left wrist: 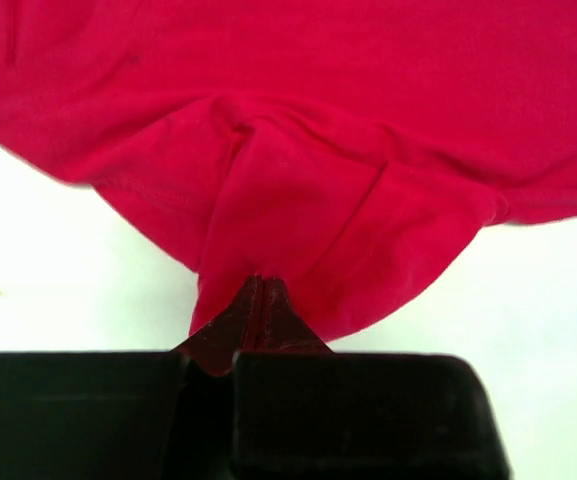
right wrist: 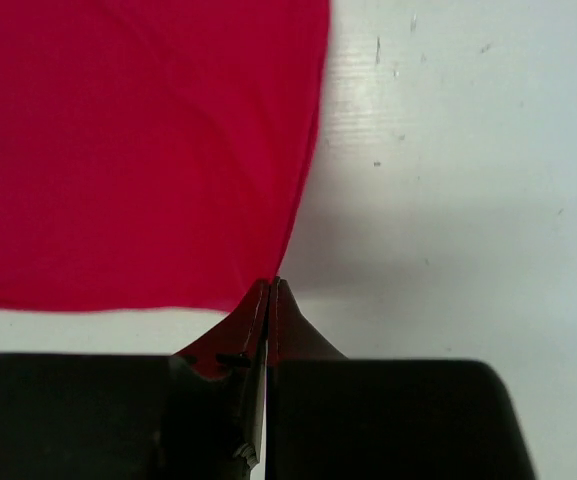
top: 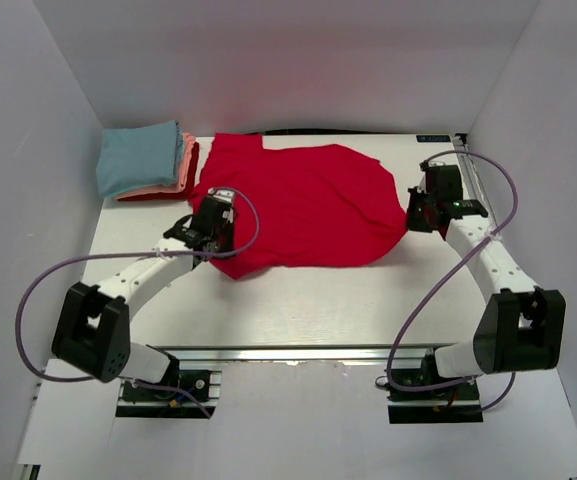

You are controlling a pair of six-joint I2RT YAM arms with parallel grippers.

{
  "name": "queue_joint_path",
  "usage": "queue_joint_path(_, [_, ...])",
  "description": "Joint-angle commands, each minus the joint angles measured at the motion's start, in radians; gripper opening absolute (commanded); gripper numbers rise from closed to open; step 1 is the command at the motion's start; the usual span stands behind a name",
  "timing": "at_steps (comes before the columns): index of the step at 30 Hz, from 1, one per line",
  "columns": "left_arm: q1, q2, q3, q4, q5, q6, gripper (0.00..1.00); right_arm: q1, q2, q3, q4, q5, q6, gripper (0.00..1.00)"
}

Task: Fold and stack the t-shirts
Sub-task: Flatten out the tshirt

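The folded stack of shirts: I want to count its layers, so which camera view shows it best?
The top external view: the folded stack lies at the far left, light blue on top, salmon-pink and red edges showing beneath. Neither wrist view shows it; both show the red t-shirt and the table instead.

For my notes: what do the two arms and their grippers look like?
The left arm and right arm have white links and blocky black joints; a lilac cable loops along each. The left gripper and right gripper are black, with dark fingers tapering to a wedge. No markings legible.
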Motion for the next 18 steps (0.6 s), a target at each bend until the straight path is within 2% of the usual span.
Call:
queue_joint_path(1, [-0.029,-0.151,-0.046,0.079,0.032,-0.117,0.00,-0.001,-0.072,-0.024,0.012,0.023,0.049,0.00])
queue_joint_path(7, [-0.040,-0.195,-0.164,0.039,0.019,-0.146,0.00,0.000,-0.035,-0.066,-0.124,0.059,0.138,0.00])
queue_joint_path(11, [-0.044,-0.212,-0.183,0.004,0.059,-0.162,0.00,-0.003,0.032,-0.089,-0.212,0.122,0.173,0.00])
queue_joint_path(18, [-0.060,-0.276,-0.189,-0.108,0.035,-0.194,0.00,-0.001,0.066,-0.118,-0.296,0.145,0.251,0.00])
